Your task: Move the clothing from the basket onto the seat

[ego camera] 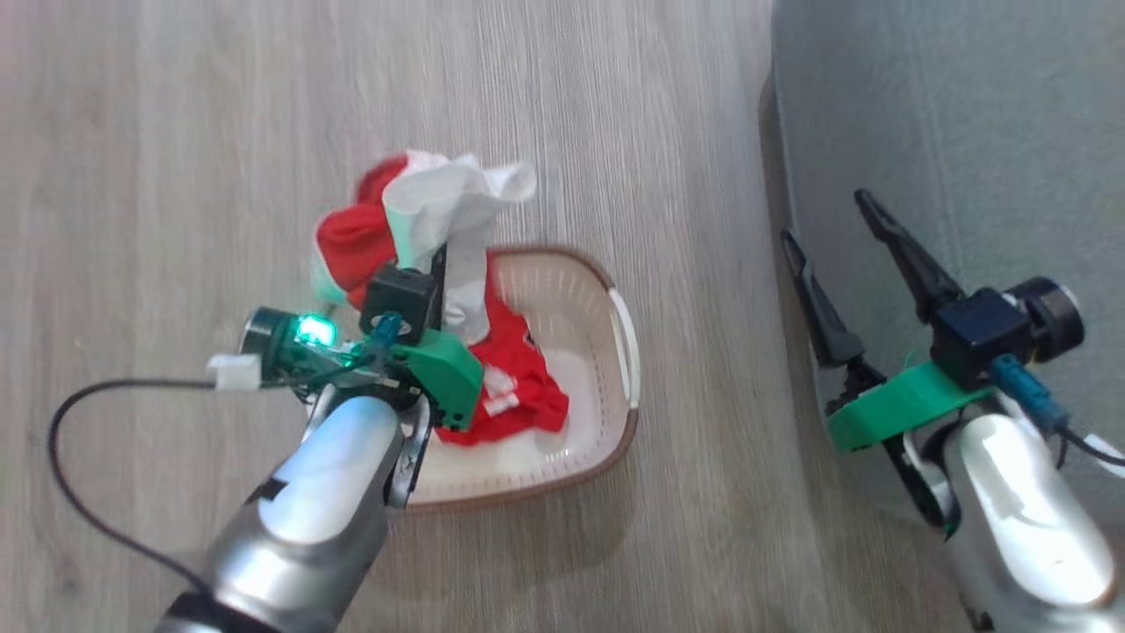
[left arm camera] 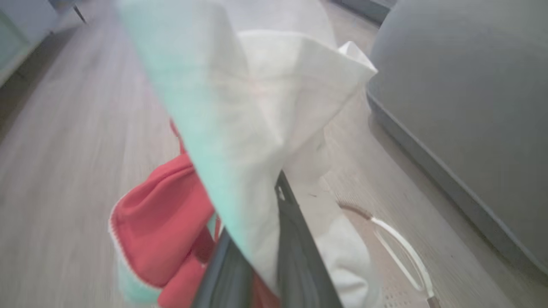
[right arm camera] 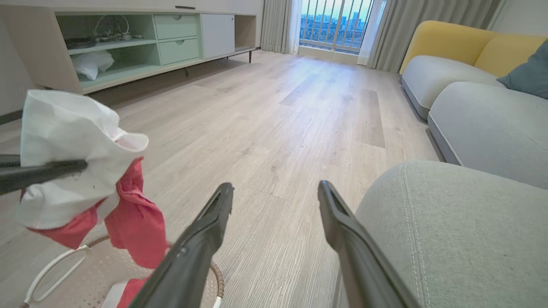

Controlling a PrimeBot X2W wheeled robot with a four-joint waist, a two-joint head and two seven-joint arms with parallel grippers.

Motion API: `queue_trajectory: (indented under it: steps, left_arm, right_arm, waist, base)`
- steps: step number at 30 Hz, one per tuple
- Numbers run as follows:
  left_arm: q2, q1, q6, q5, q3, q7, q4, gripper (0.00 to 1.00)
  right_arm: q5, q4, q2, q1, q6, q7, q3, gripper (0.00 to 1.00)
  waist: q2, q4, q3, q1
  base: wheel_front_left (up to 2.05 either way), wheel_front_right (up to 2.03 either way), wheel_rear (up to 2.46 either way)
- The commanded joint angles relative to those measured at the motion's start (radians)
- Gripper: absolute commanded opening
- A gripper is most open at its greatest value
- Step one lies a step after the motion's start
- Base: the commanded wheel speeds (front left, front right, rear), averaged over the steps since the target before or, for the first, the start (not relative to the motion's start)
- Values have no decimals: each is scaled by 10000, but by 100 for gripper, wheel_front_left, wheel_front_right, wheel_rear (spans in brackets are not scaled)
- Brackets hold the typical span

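Observation:
One piece of clothing [ego camera: 422,211], red with white panels, hangs bunched above the basket [ego camera: 571,258], and my left gripper [ego camera: 439,264] is shut on it. In the left wrist view its white cloth [left arm camera: 265,107] drapes over my fingers [left arm camera: 295,239]. A second red garment [ego camera: 514,378] lies inside the cream basket, partly under my left wrist. My right gripper [ego camera: 824,215] stands open and empty by the near edge of the grey-green seat [ego camera: 967,114]. The right wrist view shows that gripper [right arm camera: 275,187] open, the seat [right arm camera: 462,231] at its right and the lifted clothing [right arm camera: 72,128] at its left.
The basket stands on a wood floor [ego camera: 176,132], left of the seat. A black cable [ego camera: 70,440] trails from my left arm. Farther off are a low cabinet [right arm camera: 128,42] on the left and grey sofa cushions [right arm camera: 492,124] with a yellow back on the right.

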Motion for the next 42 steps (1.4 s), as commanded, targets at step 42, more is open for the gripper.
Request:
queue_trajectory:
  steps: [42]
  left_arm:
    - [-46,2242,-2199,2624,2827,-139,-7756,0]
  right_arm:
    - [156,-1004,229,1596,-4,-23,661,100]
  waist:
    - [-1,-54,-3208,2]
  base:
    - [0,0,0]
